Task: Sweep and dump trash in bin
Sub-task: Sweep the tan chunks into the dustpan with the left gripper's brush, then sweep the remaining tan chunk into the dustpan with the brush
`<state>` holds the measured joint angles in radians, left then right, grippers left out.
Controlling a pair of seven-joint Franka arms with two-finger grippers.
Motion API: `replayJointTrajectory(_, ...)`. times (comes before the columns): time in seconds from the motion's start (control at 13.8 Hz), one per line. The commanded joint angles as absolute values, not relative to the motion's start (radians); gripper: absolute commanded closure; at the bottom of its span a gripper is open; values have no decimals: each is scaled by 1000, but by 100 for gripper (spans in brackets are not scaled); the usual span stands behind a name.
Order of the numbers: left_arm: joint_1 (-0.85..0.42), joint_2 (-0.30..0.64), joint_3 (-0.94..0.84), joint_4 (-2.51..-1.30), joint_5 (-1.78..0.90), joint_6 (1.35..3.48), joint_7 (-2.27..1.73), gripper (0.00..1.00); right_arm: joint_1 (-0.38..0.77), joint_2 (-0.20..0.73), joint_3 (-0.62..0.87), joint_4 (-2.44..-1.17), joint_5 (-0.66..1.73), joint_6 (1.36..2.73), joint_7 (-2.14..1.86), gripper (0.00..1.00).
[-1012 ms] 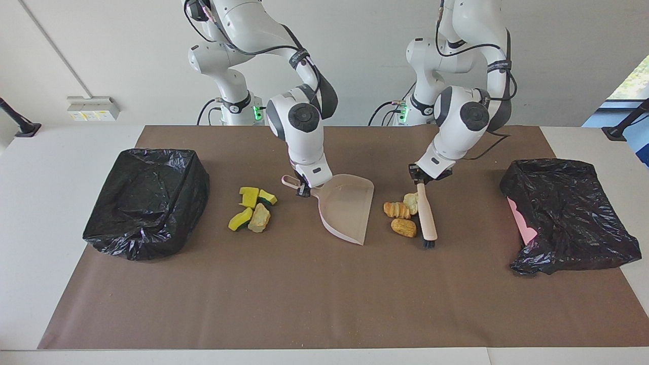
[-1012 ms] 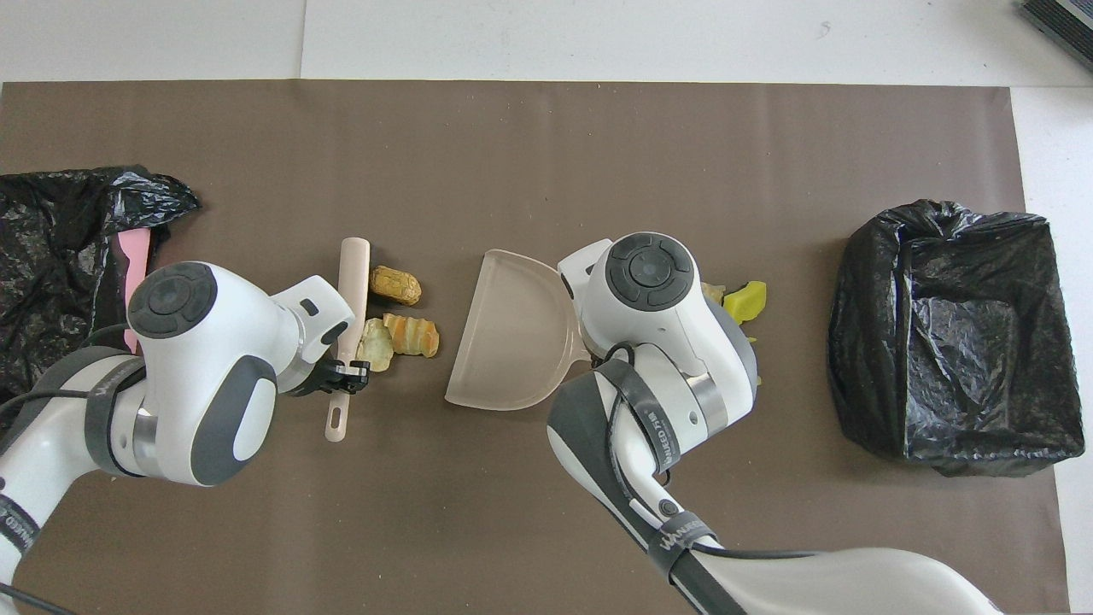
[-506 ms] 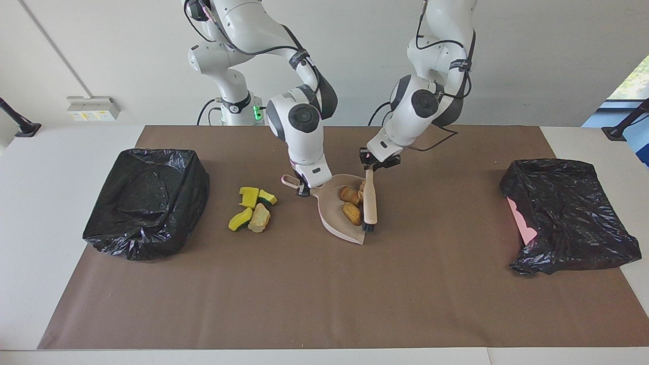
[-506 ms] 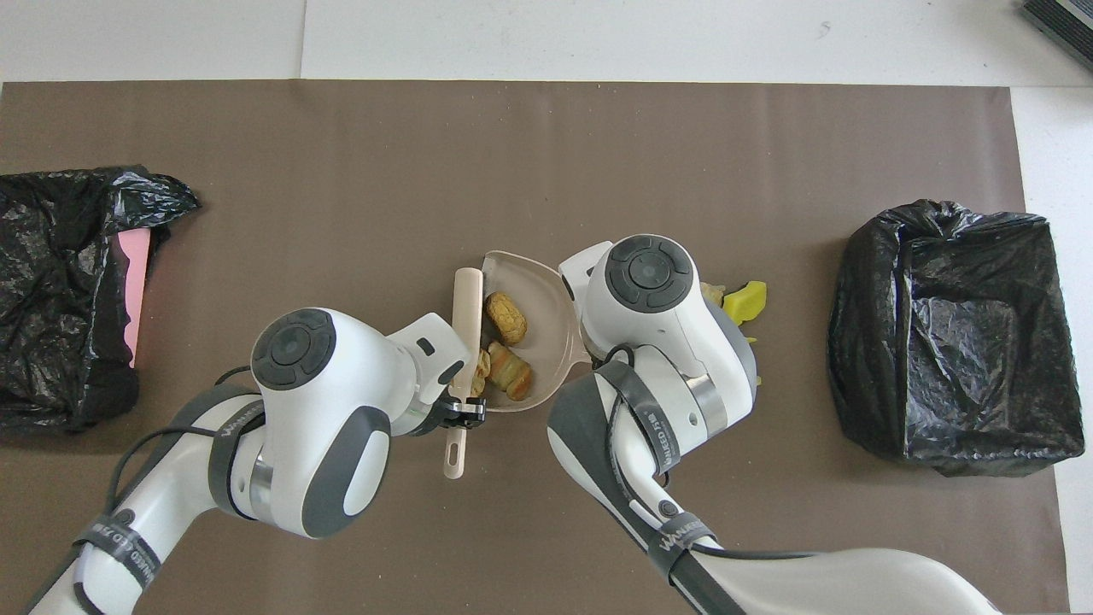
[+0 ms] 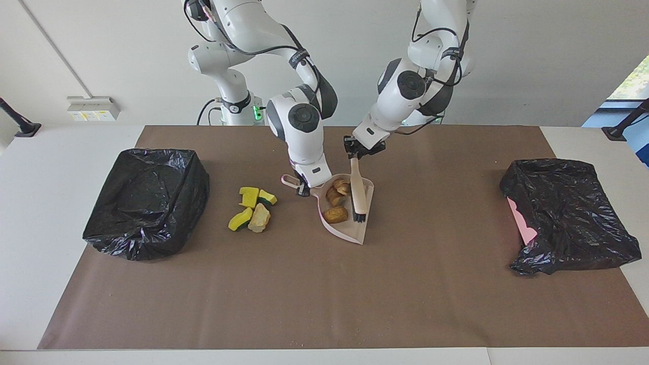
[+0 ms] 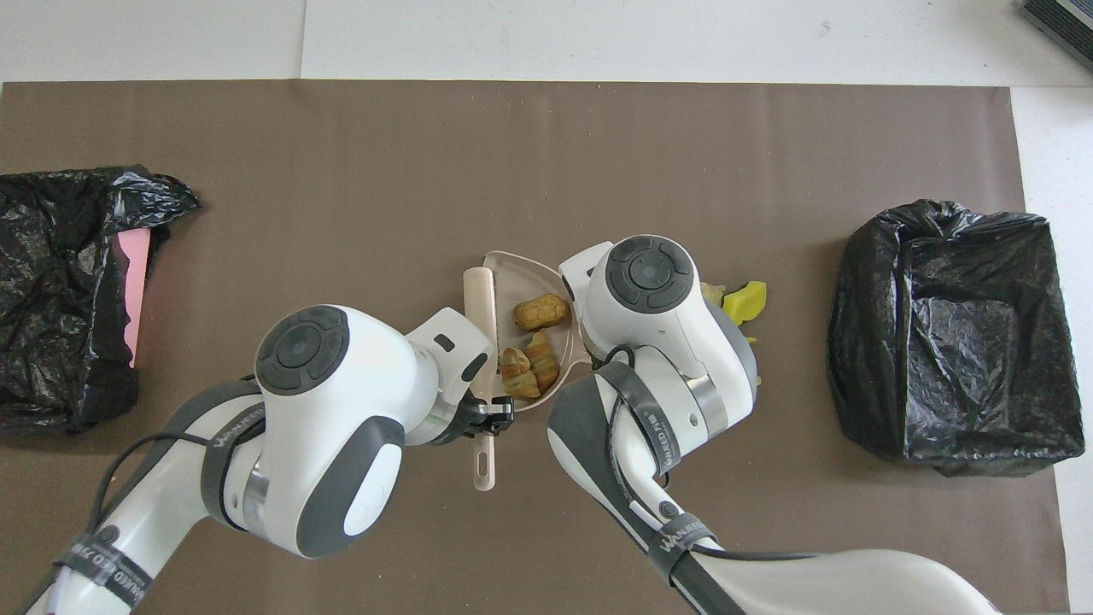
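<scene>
The brush (image 5: 358, 191) had travelled from the bare mat beside the dustpan (image 5: 350, 229) into the pan itself since a second earlier, carrying three golden-brown pastry pieces (image 5: 336, 203) with it; half a second earlier the bristles were only at the pan's open edge, and they then stood inside it with the pieces pushed toward the handle end.

Across the facing view, at centre left of the frame sat a bin lined with a black bag (image 5: 147, 200). Just toward the middle lay the unswept pile of trash (image 5: 252, 209), yellow sponge wedges with green backing and a pale beige chunk, unmoved on the brown mat (image 5: 314, 294). At the middle of the frame the right gripper (image 5: 302, 189) stayed clamped on the dustpan's handle, its position unchanged through all three moments. Beside it, slightly upper right of the pan, the left gripper (image 5: 355, 156) was closed tight on the brush handle and had swung in from the right of the frame, its arm folding upward. At the right edge of the frame lay a second black-bagged bin (image 5: 568, 213), a pink strip showing at its side, unchanged.

In the overhead view the pastry pieces (image 6: 531, 350) lay in the dustpan (image 6: 512, 266) between the brush (image 6: 483, 342) and the right arm's wrist.
</scene>
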<state>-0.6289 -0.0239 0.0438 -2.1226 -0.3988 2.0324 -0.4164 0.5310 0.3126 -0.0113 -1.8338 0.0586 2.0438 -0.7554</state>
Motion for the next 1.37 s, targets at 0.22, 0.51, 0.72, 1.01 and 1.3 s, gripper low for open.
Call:
replayJointTrajectory(0.22,-592,-143,25,-2132,-339,1769,-621,100,517,291,-8,-1867,54,2057,-732,100)
replayJointTrajectory(0.51,-609,-221,-2,-2224,-333,1740,-735,100,499,296,-8,-1853,63,2057,-732,100)
replayJointTrajectory(0.72,-667,-238,-3,-2296,-333,1764,-773,100,503,290,-8,-1861,63,2057,-730,100)
replayJointTrajectory(1.01,-519,-222,5,-2338,-331,1836,-644,100,499,291,-8,-1862,57,2060,-836,100)
replayJointTrajectory(1.3,-462,-92,-1,-2336,-324,1997,-448,100,508,288,-8,-1867,57,2057,-831,100)
